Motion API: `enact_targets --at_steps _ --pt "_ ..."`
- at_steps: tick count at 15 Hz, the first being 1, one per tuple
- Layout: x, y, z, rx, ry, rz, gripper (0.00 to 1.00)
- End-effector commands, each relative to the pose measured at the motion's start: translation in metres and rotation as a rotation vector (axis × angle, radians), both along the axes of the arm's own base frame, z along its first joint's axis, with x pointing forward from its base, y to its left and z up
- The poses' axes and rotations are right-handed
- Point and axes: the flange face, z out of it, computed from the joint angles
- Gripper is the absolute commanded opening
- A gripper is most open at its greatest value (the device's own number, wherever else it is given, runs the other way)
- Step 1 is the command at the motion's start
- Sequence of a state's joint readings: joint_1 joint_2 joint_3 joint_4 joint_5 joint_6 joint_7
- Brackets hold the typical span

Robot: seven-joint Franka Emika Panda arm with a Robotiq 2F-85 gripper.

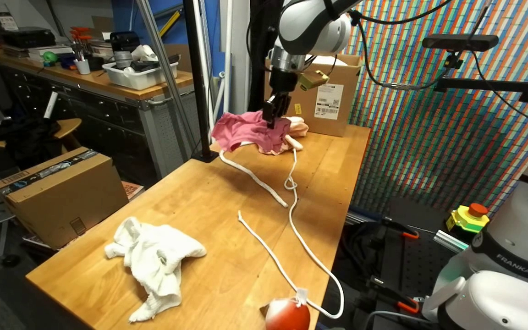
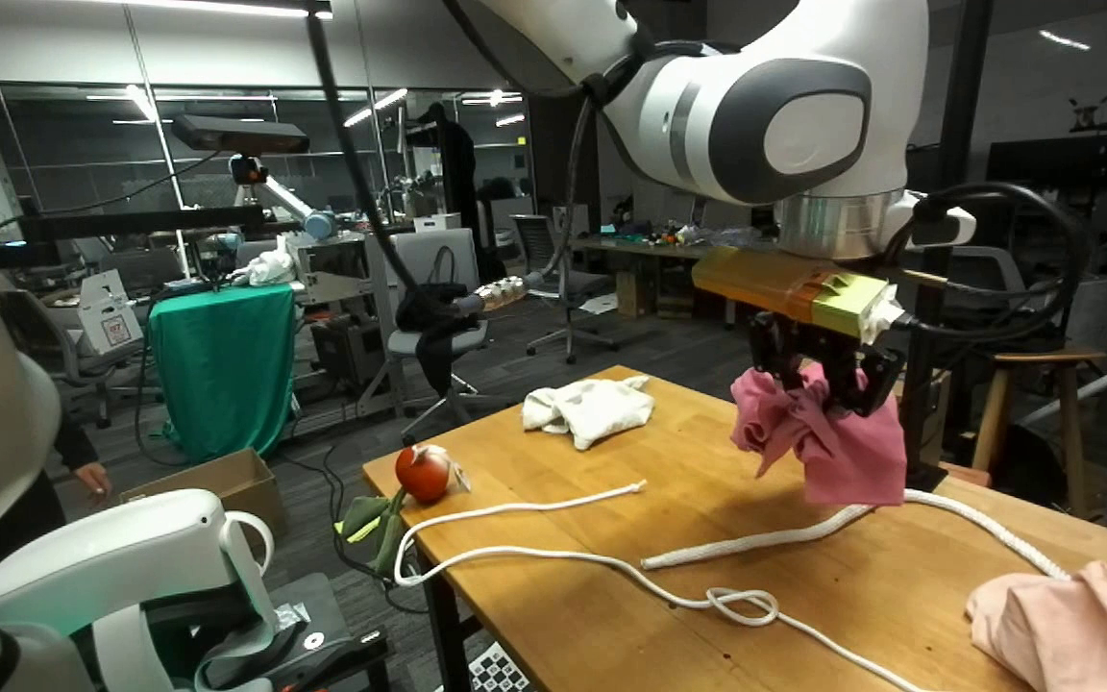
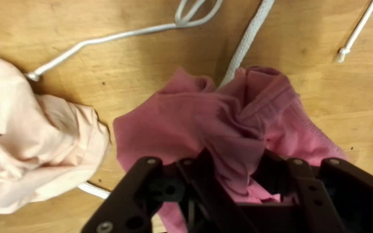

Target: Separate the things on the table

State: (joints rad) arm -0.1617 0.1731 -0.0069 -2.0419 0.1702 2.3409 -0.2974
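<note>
My gripper [image 1: 274, 114] is shut on a pink cloth [image 1: 241, 130]. In an exterior view the pink cloth [image 2: 851, 457] hangs bunched from the fingers [image 2: 818, 380], above the table. In the wrist view a fold of the pink cloth [image 3: 167, 119] sits between the fingertips [image 3: 236, 158]. A peach cloth [image 3: 50, 136] lies crumpled on the table beside it. A thick white rope [image 2: 755, 546] runs partly beneath the held cloth. A thin white rope [image 1: 310, 250] with a loose knot lies along the table. A white cloth [image 1: 158, 256] lies crumpled apart from the rest.
A red ball-like object [image 2: 424, 478] is at the end of the wooden table [image 1: 209, 192]. A cardboard box [image 1: 351, 98] stands at the table end behind the gripper. A black post [image 1: 202, 91] rises beside the table edge near the pink cloth.
</note>
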Motion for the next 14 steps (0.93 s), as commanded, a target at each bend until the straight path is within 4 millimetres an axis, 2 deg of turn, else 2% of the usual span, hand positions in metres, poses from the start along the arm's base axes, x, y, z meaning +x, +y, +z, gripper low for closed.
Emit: enact_targets --at_steps 1,8,11,14 --pt "-0.055 -0.032 0.022 -0.013 0.015 -0.06 0.11" --pt "-0.127 -0.084 0.037 -0.074 0.043 -0.233 0.11" --pt "-0.144 -0.106 0.038 -0.132 0.027 -0.393 0.11" --pt "-0.15 -0.126 0.032 -0.191 0.014 -0.538 0.11"
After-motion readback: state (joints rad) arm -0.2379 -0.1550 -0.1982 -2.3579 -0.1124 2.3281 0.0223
